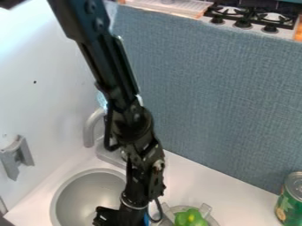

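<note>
Green lumpy thing (189,217), glossy, bright, in grey pot (205,209) with side handles, bottom edge, on white desk (236,194). Tool (118,216) just left, over sink (94,194); can't tell if wide, narrow or holding. Blue bit (146,219) beside it. Arm (126,106) partly blocks sink rim, faucet (89,128). Green can (290,198) right. Blue-grey divider (206,97) behind, stove (254,22) beyond.

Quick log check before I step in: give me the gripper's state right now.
Black robot gripper: open, closed or holding something cannot be told; it is at the round grey sink.
</note>
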Motion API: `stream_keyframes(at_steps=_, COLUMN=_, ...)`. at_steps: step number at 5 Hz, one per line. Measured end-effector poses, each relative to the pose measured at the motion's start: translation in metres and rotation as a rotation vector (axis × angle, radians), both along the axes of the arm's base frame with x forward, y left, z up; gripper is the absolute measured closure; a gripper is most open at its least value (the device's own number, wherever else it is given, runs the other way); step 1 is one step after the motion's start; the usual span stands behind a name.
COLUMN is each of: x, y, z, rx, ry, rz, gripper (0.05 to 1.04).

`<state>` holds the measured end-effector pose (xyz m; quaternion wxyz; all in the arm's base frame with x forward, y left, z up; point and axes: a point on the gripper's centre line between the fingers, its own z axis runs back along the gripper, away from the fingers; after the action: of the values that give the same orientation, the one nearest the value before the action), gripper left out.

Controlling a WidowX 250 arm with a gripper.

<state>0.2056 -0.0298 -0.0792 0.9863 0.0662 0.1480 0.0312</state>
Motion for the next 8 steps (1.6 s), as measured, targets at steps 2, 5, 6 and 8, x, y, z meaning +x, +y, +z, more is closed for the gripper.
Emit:
stream_keyframes(at_steps=2, x=-0.005, y=-0.015, z=0.045, rx=-0.006, ry=-0.13, rz=-0.04, gripper=0.452)
stream_keyframes(at_steps=5, x=0.011, y=-0.131, z=0.1, rx=-0.076, ry=-0.201, rz=-0.27, gripper=0.452)
stream_keyframes(at_steps=6, x=0.018, y=-0.179, z=0.093, rx=-0.095, ry=-0.191, rz=-0.35, gripper=0.452)
stream_keyframes(at_steps=8, x=0.038, y=-0.238, z=0.052, rx=-0.076, ry=-0.154, rz=-0.447, gripper=0.452)
